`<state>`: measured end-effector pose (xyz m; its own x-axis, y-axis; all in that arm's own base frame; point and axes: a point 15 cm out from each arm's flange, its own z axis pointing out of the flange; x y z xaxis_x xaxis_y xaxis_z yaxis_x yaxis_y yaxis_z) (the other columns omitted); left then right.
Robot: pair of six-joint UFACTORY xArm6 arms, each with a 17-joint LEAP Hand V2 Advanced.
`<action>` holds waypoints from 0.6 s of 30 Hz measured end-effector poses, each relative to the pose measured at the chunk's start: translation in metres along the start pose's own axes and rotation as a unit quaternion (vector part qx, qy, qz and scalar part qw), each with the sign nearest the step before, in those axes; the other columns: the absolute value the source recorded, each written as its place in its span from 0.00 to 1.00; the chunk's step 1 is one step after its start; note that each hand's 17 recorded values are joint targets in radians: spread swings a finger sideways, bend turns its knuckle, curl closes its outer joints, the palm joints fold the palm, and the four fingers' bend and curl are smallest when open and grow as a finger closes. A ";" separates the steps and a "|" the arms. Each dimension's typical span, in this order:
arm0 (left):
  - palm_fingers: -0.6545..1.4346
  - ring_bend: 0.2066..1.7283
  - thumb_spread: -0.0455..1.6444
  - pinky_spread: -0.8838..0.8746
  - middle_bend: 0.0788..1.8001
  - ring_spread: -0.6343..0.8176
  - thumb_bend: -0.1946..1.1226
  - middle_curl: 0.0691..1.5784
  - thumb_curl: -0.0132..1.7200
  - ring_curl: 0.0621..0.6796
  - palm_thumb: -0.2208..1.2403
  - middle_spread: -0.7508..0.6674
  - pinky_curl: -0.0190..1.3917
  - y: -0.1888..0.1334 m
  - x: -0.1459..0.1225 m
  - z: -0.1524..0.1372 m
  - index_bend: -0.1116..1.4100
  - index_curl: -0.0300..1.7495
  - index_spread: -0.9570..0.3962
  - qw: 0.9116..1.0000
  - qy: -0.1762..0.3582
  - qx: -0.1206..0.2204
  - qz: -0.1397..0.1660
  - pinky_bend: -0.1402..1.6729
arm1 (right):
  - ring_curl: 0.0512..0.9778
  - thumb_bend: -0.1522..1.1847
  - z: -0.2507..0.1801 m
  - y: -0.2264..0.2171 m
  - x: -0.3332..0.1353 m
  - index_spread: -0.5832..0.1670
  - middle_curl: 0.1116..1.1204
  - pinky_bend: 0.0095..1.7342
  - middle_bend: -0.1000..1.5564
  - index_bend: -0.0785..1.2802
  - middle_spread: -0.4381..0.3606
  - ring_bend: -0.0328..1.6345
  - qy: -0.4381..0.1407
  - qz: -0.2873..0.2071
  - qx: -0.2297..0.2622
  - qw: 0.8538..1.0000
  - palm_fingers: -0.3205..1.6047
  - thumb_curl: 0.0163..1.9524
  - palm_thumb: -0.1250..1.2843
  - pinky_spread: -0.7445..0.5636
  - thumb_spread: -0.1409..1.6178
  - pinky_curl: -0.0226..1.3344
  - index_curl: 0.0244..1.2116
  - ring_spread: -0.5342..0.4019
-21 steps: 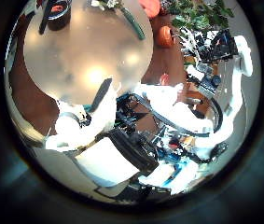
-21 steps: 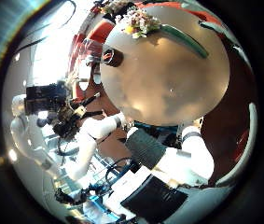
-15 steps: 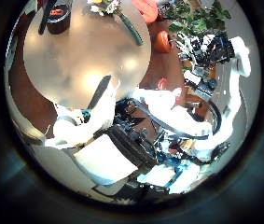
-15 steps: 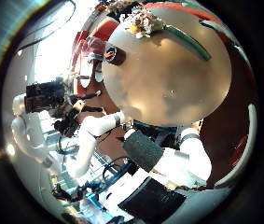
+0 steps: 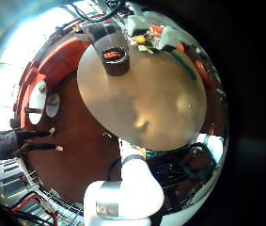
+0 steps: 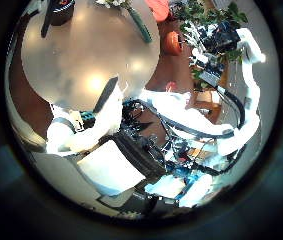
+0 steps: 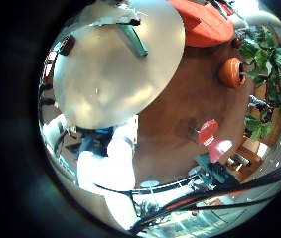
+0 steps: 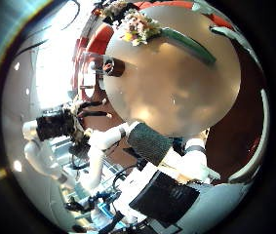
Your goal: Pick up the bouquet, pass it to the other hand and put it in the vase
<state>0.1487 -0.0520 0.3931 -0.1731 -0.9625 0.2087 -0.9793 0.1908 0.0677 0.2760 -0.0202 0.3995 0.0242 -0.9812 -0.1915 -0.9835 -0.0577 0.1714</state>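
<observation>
The bouquet [image 8: 142, 27] lies on its side at the far edge of the round table [image 8: 181, 93], its long stem [image 8: 188, 44] pointing along the rim. The vase [image 8: 113, 66], a short dark cylinder, stands upright near it, away from the flowers. The left little finger side palm view shows the vase [image 5: 116, 61] beside the bouquet [image 5: 156, 38]. My right hand [image 8: 162, 146] and my left hand [image 6: 86, 120] hang over the table's near side, well away from both, with relaxed fingers and nothing between them. The left hand also shows in the right thumb side palm view [image 8: 55, 125].
The table [image 7: 110, 74] stands on a floor with potted plants [image 7: 264, 69] and a pot [image 7: 231, 71] off to one side. The right arm [image 6: 221, 45] hangs in front of a plant. The bouquet stem [image 7: 135, 40] lies near the table's far rim.
Both thumb side palm views have shifted a little, so both hands have moved slightly. The bouquet and the vase stay where they were on the table.
</observation>
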 end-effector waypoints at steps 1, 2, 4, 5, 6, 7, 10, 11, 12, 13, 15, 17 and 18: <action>0.50 0.26 0.70 0.71 0.07 0.61 0.13 0.21 0.20 0.14 0.44 0.63 0.23 0.000 0.001 0.001 0.20 0.26 0.62 1.000 0.000 -0.002 0.003 0.22 | 0.22 0.10 0.001 -0.009 0.007 0.37 0.30 0.44 0.36 0.17 0.45 0.58 -0.003 0.009 -0.003 1.000 0.42 0.16 0.34 0.75 0.71 0.04 0.23 0.48; 0.50 0.26 0.70 0.71 0.07 0.61 0.13 0.21 0.20 0.13 0.44 0.63 0.23 0.000 0.002 0.002 0.20 0.26 0.62 1.000 0.000 -0.006 0.007 0.22 | 0.23 0.10 0.002 -0.017 0.015 0.38 0.30 0.45 0.36 0.17 0.45 0.58 -0.007 0.020 -0.006 1.000 0.41 0.16 0.35 0.74 0.71 0.04 0.23 0.47; 0.51 0.26 0.70 0.71 0.07 0.61 0.13 0.21 0.20 0.13 0.44 0.62 0.23 0.001 0.003 0.004 0.20 0.26 0.62 1.000 -0.003 -0.012 0.013 0.22 | 0.23 0.10 0.007 -0.034 0.027 0.40 0.30 0.45 0.35 0.19 0.46 0.57 -0.014 0.036 -0.017 0.999 0.39 0.16 0.36 0.73 0.71 0.04 0.24 0.46; 0.51 0.26 0.70 0.71 0.07 0.61 0.13 0.21 0.20 0.13 0.44 0.62 0.23 0.001 0.003 0.005 0.20 0.26 0.62 1.000 -0.004 -0.016 0.017 0.21 | 0.22 0.10 0.010 -0.043 0.032 0.42 0.30 0.46 0.35 0.19 0.46 0.57 -0.018 0.041 -0.025 0.999 0.39 0.16 0.37 0.73 0.71 0.04 0.24 0.47; 0.51 0.26 0.70 0.71 0.07 0.61 0.13 0.21 0.20 0.13 0.44 0.62 0.23 0.001 0.004 0.006 0.20 0.26 0.62 1.000 -0.006 -0.020 0.022 0.21 | 0.22 0.10 0.017 -0.052 0.036 0.43 0.30 0.46 0.34 0.19 0.47 0.56 -0.022 0.047 -0.038 0.998 0.38 0.17 0.37 0.73 0.71 0.04 0.25 0.47; 0.51 0.26 0.70 0.71 0.07 0.61 0.13 0.21 0.20 0.13 0.44 0.62 0.23 0.001 0.004 0.006 0.20 0.26 0.62 0.999 -0.008 -0.022 0.025 0.21 | 0.22 0.10 0.023 -0.061 0.040 0.44 0.30 0.46 0.34 0.19 0.47 0.56 -0.026 0.052 -0.050 0.997 0.37 0.17 0.38 0.72 0.71 0.04 0.25 0.47; 0.51 0.26 0.70 0.71 0.07 0.61 0.13 0.21 0.20 0.13 0.44 0.62 0.23 0.004 0.000 0.009 0.20 0.26 0.62 0.999 -0.019 -0.030 0.030 0.21 | 0.22 0.10 0.049 -0.081 0.044 0.49 0.30 0.47 0.34 0.18 0.49 0.56 -0.033 0.076 -0.090 0.992 0.36 0.17 0.38 0.71 0.71 0.04 0.25 0.48; 0.51 0.26 0.70 0.71 0.07 0.61 0.13 0.21 0.20 0.13 0.44 0.62 0.23 0.006 0.000 0.010 0.20 0.26 0.62 0.999 -0.021 -0.034 0.031 0.21 | 0.22 0.10 0.057 -0.085 0.044 0.49 0.30 0.48 0.34 0.18 0.49 0.56 -0.033 0.082 -0.100 0.991 0.36 0.17 0.39 0.70 0.71 0.04 0.25 0.48; 0.51 0.26 0.70 0.71 0.07 0.61 0.13 0.21 0.20 0.13 0.44 0.62 0.23 0.006 0.000 0.010 0.20 0.26 0.62 0.999 -0.021 -0.036 0.032 0.21 | 0.22 0.10 0.064 -0.092 0.043 0.50 0.30 0.47 0.34 0.19 0.49 0.56 -0.033 0.084 -0.106 0.990 0.36 0.17 0.39 0.70 0.71 0.04 0.25 0.48; 0.51 0.26 0.70 0.71 0.07 0.61 0.13 0.21 0.20 0.13 0.44 0.62 0.23 0.007 0.000 0.010 0.20 0.26 0.62 0.999 -0.021 -0.037 0.033 0.21 | 0.22 0.10 0.074 -0.100 0.044 0.50 0.31 0.47 0.35 0.19 0.49 0.56 -0.032 0.085 -0.110 0.990 0.35 0.17 0.39 0.69 0.71 0.04 0.25 0.48; 0.51 0.26 0.70 0.71 0.07 0.61 0.13 0.21 0.20 0.13 0.44 0.62 0.23 0.009 0.001 0.011 0.20 0.26 0.61 0.998 -0.022 -0.041 0.036 0.21 | 0.22 0.10 0.093 -0.116 0.046 0.52 0.31 0.48 0.35 0.19 0.50 0.56 -0.029 0.090 -0.115 0.989 0.36 0.18 0.40 0.68 0.70 0.03 0.25 0.49; 0.51 0.26 0.70 0.71 0.07 0.61 0.13 0.21 0.20 0.13 0.43 0.62 0.23 0.010 0.002 0.011 0.20 0.26 0.61 0.998 -0.023 -0.043 0.039 0.21 | 0.22 0.10 0.101 -0.124 0.044 0.53 0.32 0.47 0.36 0.19 0.49 0.56 -0.026 0.096 -0.114 0.989 0.36 0.18 0.40 0.68 0.70 0.03 0.26 0.49; 0.51 0.26 0.70 0.71 0.07 0.61 0.13 0.21 0.20 0.13 0.43 0.62 0.23 0.009 0.001 0.011 0.20 0.26 0.61 0.998 -0.022 -0.042 0.037 0.21 | 0.23 0.10 0.105 -0.128 0.044 0.53 0.32 0.47 0.36 0.19 0.49 0.57 -0.024 0.098 -0.113 0.988 0.36 0.18 0.41 0.67 0.70 0.03 0.26 0.48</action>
<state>0.1381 -0.0536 0.3837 -0.2517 -0.9523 0.1724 -0.9515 0.2760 0.1355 0.3837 -0.0366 0.2678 -0.1763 -0.9682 -0.1777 -0.9030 0.0872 0.4207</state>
